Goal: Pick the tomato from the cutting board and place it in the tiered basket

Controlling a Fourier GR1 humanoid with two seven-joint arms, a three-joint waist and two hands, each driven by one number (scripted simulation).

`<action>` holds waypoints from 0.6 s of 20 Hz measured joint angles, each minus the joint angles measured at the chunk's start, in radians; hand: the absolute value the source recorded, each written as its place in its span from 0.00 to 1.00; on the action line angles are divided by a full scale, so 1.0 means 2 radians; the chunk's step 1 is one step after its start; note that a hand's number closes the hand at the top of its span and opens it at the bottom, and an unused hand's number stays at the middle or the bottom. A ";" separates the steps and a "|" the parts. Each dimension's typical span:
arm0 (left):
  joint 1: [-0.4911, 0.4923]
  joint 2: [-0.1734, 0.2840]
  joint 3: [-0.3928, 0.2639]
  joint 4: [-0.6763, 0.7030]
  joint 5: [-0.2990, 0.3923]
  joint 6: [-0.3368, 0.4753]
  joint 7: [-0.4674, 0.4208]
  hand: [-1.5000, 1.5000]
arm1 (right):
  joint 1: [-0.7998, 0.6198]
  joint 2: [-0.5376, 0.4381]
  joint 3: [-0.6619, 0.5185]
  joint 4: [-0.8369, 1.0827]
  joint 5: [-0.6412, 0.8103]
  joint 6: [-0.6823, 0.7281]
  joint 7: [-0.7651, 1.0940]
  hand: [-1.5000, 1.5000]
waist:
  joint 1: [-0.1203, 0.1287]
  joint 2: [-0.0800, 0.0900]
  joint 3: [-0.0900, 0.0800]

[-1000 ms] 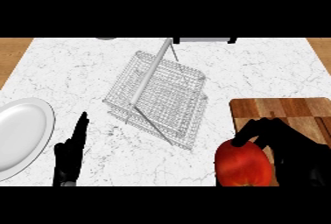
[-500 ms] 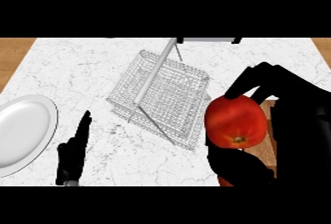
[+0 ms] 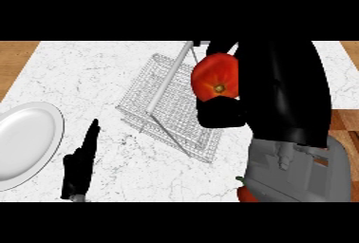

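Note:
My right hand (image 3: 280, 80) is raised high and close to the view, its fingers and thumb curled round the red tomato (image 3: 214, 78). The tomato hangs over the right side of the wire tiered basket (image 3: 165, 102), which stands on the white marble counter. The cutting board (image 3: 344, 121) shows only as a strip of wood at the right edge, mostly hidden behind my right forearm. My left hand (image 3: 80, 159) rests open at the lower left, fingers straight and pointing up.
A white plate (image 3: 24, 142) lies at the left edge of the counter. A small red object (image 3: 243, 192) peeks out under my right forearm at the bottom. Wooden surface borders the counter at the far left and right.
My right hand has lifted the tomato up and to the left, from beside the cutting board to over the basket's right side. The left hand has stayed in place.

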 measured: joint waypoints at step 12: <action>-0.004 -0.007 0.000 0.000 -0.003 -0.002 0.006 0.50 | -0.009 0.000 0.016 0.158 -0.001 -0.093 -0.018 1.00 | 0.001 0.001 0.001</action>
